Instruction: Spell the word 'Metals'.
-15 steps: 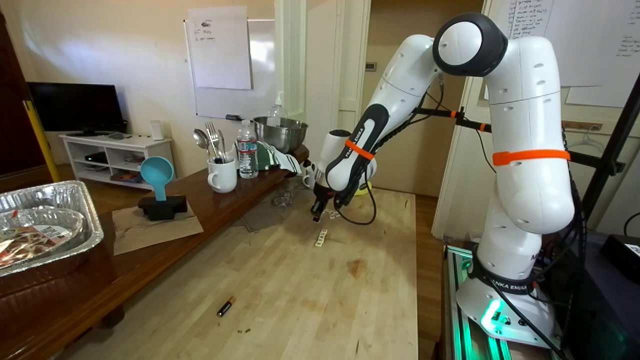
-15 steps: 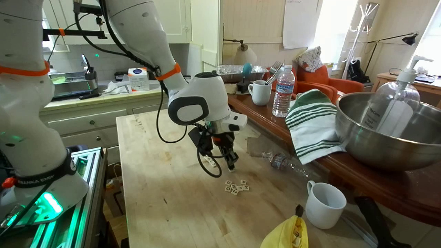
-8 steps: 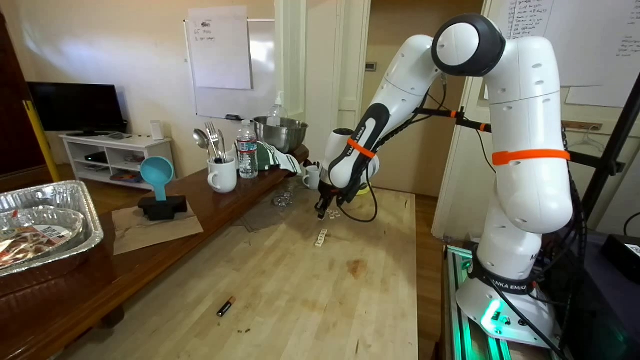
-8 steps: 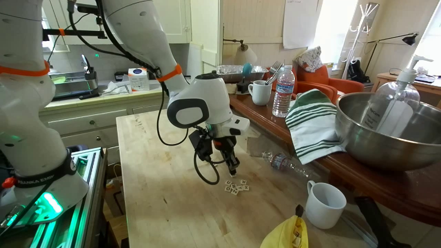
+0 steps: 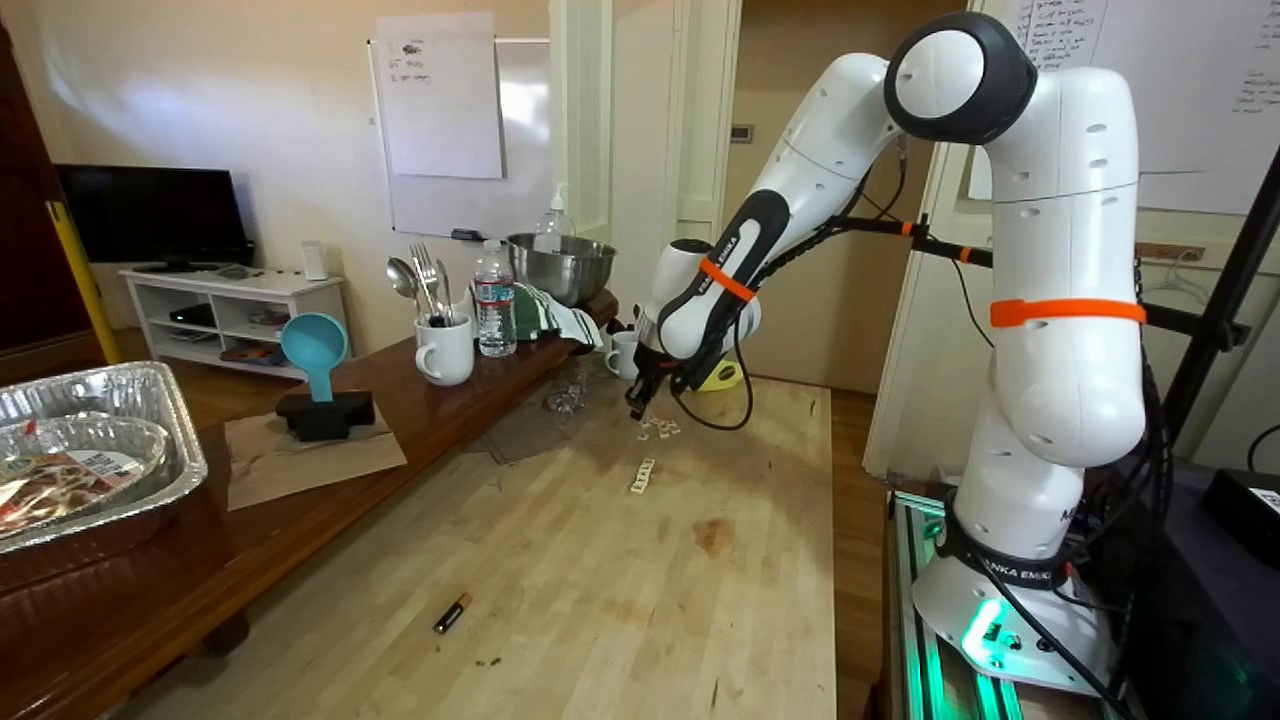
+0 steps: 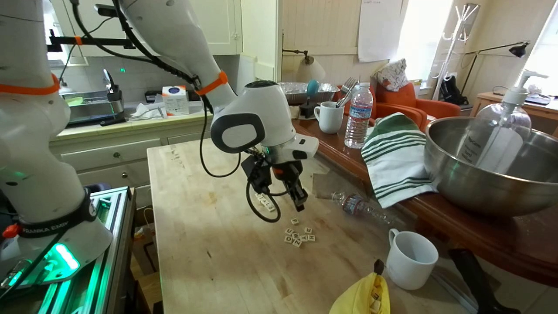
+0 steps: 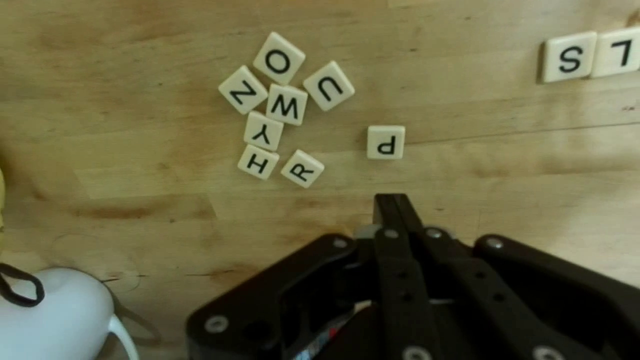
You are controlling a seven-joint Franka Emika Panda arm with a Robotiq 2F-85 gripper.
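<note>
Black-lettered cream tiles (image 7: 286,104) lie face up on a stained wooden worktop (image 6: 226,279) near pale cabinets (image 6: 96,153), the gripper (image 7: 392,199) above closed and holding nothing.

From afar I see a battery (image 5: 452,613) on the worktop (image 5: 600,590), toward the edge beside the dark counter (image 5: 420,425), which carries a steel bowl (image 6: 484,189) with a pump bottle (image 6: 497,139) inside, an upright water bottle (image 6: 358,115) and a mug (image 5: 446,355) of cutlery (image 5: 429,285).
</note>
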